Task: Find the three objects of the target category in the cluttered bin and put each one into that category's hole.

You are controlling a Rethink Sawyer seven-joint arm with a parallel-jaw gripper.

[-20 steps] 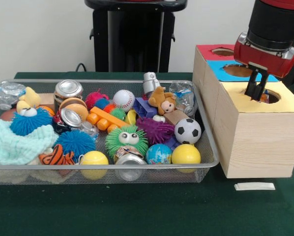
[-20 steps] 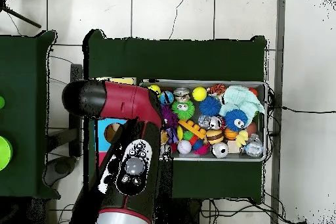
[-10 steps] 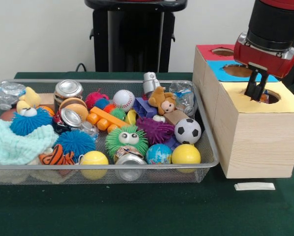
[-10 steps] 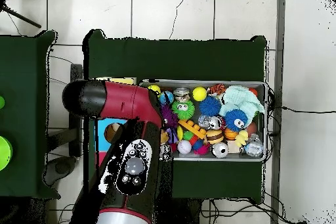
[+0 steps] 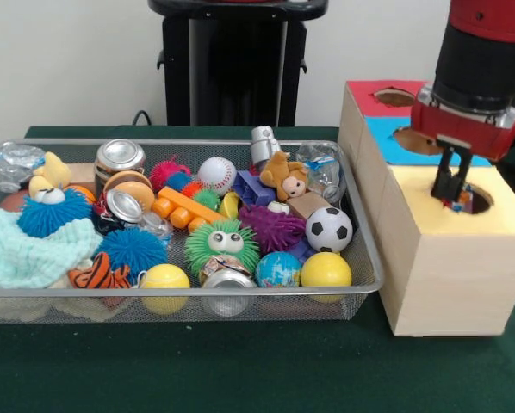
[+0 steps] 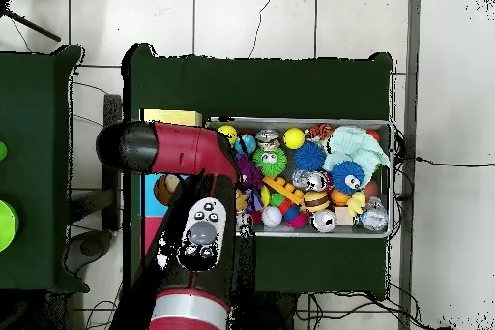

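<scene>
Seemingly closed, pincer (image 5: 451, 182) above yellow hole (image 5: 469, 198).

A bench (image 5: 240, 379) covered in dark green cloth carries two things side by side. A wire mesh bin (image 5: 367, 258), crowded with toys, balls and cans, sits on the left in the front view. Just beside its right end stands a wooden box (image 5: 438, 275) with yellow, blue and red top sections.
</scene>
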